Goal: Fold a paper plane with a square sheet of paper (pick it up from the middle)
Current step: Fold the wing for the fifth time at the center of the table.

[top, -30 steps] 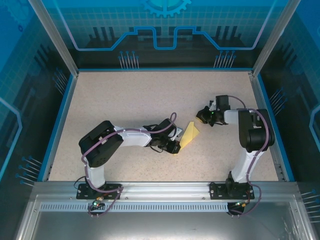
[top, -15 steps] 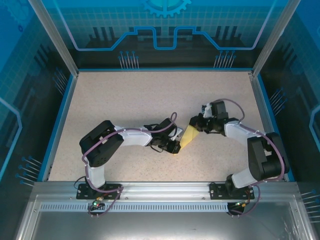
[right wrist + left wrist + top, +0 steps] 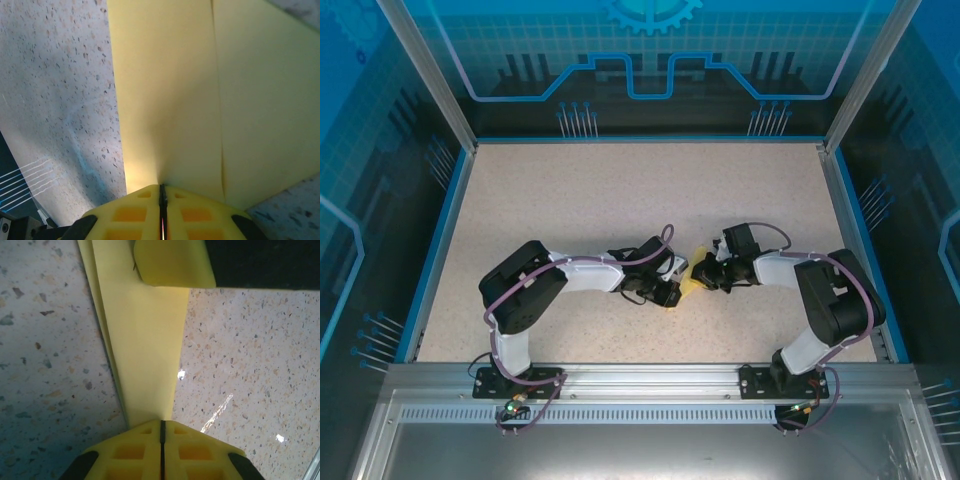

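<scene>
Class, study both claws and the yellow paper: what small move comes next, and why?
Probably slide the right claw along the crease to sharpen it while the left claw anchors: both claws are shut on the folded yellow paper.

Pale yellow paper plane [image 3: 145,340], beige speckled table [image 3: 600,190]

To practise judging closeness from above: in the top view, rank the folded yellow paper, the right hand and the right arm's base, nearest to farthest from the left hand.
1. The folded yellow paper, gripped by the left hand, mid-table.
2. The right hand, just to its right, pressing on the paper.
3. The right arm's base, at the near right edge.
</scene>
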